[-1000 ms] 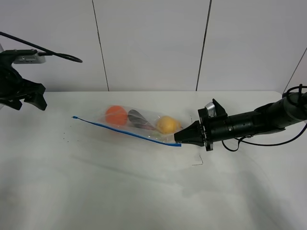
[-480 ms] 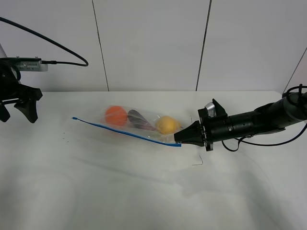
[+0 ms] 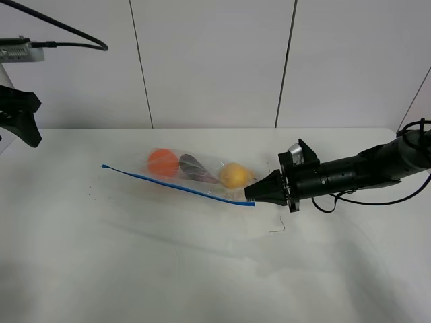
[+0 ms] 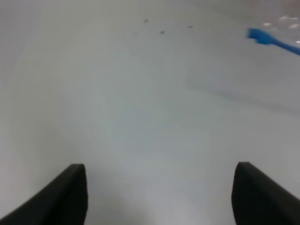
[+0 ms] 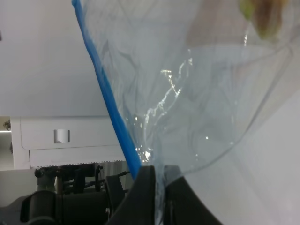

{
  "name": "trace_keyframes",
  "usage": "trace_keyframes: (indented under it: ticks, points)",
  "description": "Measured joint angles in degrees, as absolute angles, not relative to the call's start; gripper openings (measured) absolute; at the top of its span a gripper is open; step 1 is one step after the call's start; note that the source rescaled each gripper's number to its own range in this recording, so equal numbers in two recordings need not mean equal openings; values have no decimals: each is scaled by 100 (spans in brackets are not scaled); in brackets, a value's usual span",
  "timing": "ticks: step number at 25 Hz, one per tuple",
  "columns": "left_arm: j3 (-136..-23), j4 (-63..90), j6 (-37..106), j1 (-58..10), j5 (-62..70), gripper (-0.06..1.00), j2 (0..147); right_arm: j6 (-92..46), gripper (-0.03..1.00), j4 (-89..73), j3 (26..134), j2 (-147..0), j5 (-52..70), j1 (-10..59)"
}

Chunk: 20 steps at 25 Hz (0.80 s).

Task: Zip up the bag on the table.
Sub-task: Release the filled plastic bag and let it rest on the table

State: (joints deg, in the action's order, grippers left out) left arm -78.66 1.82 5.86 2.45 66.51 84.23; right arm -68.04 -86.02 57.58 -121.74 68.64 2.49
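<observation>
The bag (image 3: 202,173) lies on the table (image 3: 168,256), clear plastic with an orange (image 3: 163,162), a purple eggplant (image 3: 193,166) and a round yellow fruit (image 3: 234,175) inside. Its blue zip strip (image 3: 176,184) runs along the near edge. My right gripper (image 3: 251,193) is shut on the bag's right corner, at the end of the strip; the right wrist view shows the fingers (image 5: 146,187) pinching the plastic (image 5: 187,103) beside the strip (image 5: 105,93). My left gripper (image 3: 20,114) is raised at the far left, open and empty (image 4: 159,197). The strip's left end (image 4: 265,38) shows far ahead of it.
A few small dark specks (image 3: 89,196) mark the table left of the bag. A thin dark mark (image 3: 277,227) lies in front of the right gripper. A panelled white wall (image 3: 215,60) stands behind the table.
My left gripper has risen and drawn back toward the upper left, away from the table. The right gripper and the bag have not moved.
</observation>
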Motion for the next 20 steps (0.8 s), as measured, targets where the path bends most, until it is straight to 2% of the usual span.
trace_keyframes:
  ticks: [10,20]
  points:
    - [-5830,302,799,238,6651,92,6532,-6804,0,-8602,5758,-12174,6864,249]
    - [-3762,630,1034,238,6482,92,3828,-6804,0,-8602,5758,-12174,6864,249]
